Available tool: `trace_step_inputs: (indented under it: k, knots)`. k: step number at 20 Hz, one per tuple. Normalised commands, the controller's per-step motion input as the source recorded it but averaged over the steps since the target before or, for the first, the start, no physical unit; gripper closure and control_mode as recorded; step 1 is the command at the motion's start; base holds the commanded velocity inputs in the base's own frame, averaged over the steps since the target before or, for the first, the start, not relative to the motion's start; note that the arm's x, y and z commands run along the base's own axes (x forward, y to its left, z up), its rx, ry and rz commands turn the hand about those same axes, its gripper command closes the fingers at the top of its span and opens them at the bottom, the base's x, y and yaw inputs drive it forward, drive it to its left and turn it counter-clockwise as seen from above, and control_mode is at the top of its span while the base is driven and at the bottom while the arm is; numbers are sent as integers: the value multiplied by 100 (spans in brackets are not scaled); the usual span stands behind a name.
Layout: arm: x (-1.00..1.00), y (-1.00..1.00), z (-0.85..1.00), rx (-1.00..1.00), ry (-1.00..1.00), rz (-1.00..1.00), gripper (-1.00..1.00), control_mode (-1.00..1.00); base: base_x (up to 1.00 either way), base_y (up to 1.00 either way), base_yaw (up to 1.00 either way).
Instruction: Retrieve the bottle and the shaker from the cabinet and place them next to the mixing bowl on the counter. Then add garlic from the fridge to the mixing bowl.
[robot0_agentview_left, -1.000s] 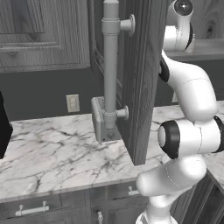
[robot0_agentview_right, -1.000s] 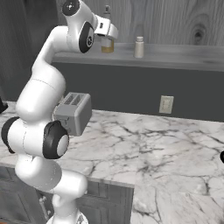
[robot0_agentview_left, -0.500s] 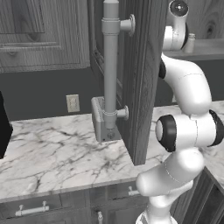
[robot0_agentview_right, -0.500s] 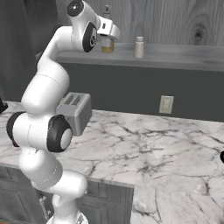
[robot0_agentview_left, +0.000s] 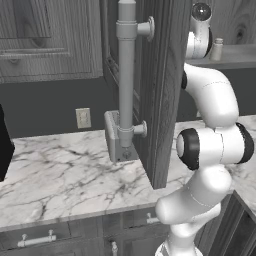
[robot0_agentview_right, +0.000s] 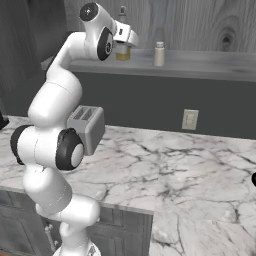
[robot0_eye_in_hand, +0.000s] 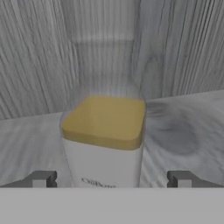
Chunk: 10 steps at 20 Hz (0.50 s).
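Observation:
The bottle (robot0_eye_in_hand: 105, 131) stands on the cabinet shelf (robot0_agentview_right: 200, 62). It is clear glass with yellow liquid and a white label. In the hand view it sits between my gripper's (robot0_eye_in_hand: 111, 179) two fingertips (robot0_eye_in_hand: 41, 179), and a gap remains on each side. From the right base view the gripper (robot0_agentview_right: 125, 41) is up at the shelf around the bottle (robot0_agentview_right: 122, 52), open and not clamped on it. The shaker (robot0_agentview_right: 159, 53), small and pale, stands on the same shelf just to the bottle's right. It also appears past the arm in the left base view (robot0_agentview_left: 216, 48).
The open cabinet door (robot0_agentview_left: 160, 90), with a long grey handle (robot0_agentview_left: 126, 75), hangs close to the left of the arm. A grey toaster (robot0_agentview_right: 87, 127) sits on the marble counter (robot0_agentview_right: 190, 170) below the shelf. A wall outlet (robot0_agentview_right: 189, 119) is on the dark backsplash.
The arm has straightened up and pushed the hand a little further in toward the bottle. The jaws have stayed wide open. Bottle and shaker have not moved.

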Motion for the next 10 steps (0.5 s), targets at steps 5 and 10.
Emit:
trace_step_inputs:
  k: [5,10]
  knots:
    - [7,0,-2,0,0,-3,-100,-100,0,0,0]
    - [10,0,-1,0,0,-4,-100,-100,0,0,0]
